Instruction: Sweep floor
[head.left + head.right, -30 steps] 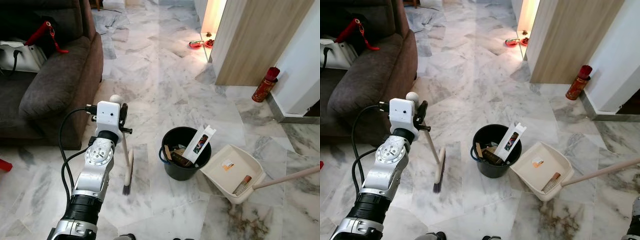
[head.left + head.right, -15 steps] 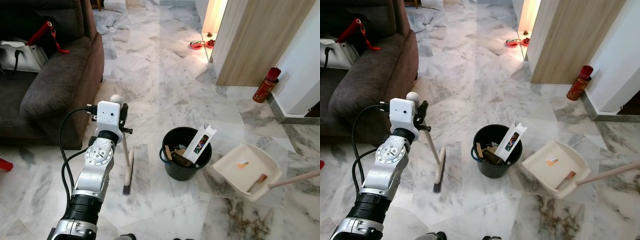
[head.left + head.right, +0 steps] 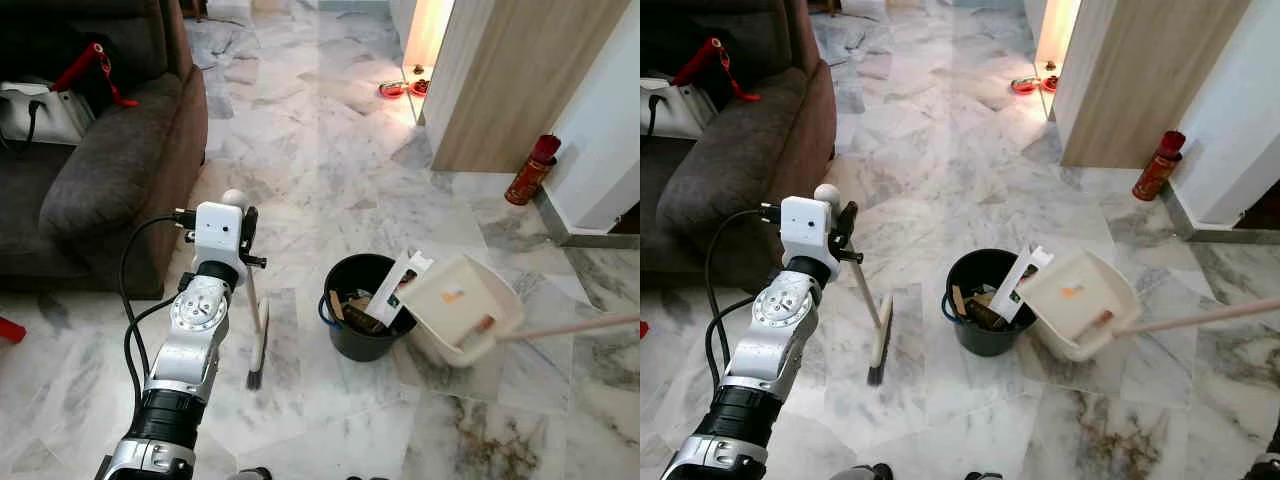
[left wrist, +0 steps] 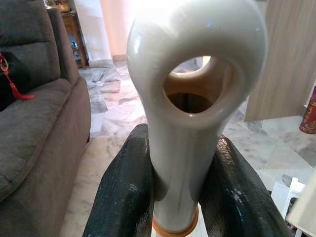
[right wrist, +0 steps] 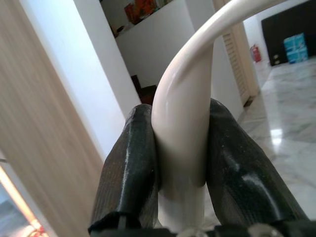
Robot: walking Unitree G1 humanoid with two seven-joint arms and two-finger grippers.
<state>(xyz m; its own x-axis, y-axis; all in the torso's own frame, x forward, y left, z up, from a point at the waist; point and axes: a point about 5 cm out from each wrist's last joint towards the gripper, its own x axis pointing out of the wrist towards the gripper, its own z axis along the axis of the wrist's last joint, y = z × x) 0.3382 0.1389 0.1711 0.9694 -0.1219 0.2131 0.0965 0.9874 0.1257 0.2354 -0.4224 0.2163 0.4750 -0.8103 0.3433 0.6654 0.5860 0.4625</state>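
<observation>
Two claws are at work over a grey-veined white marble floor. At lower left of the head views the silver left arm reaches forward, and its left claw is clamped tight around the cream plastic handle of a long-handled floor broom; the wrist view shows both black fingers pressed against the shaft just under the looped end of the handle. That broom stands nearly upright, its dark bristles touching the floor just left of centre, near the corner of a dark brown fabric sofa filling the upper left. Right of centre sits a round black plastic bucket holding bits of rubbish and a tall white carton that leans out over its rim. Tilted over the bucket's right edge is a cream plastic long-handled dustpan, its mouth turned toward the bucket, with small scraps lying on its inner face; whether it touches the rim I cannot tell. Its pale pole runs off to the right edge of the frame, and in the wrist view the right claw is closed firmly on that curved white handle, a finger on either side. A red cylindrical can stands on the floor at the right, at the foot of a light wood-panelled wall. On the sofa seat at far left lie a white bag and a red tassel.
</observation>
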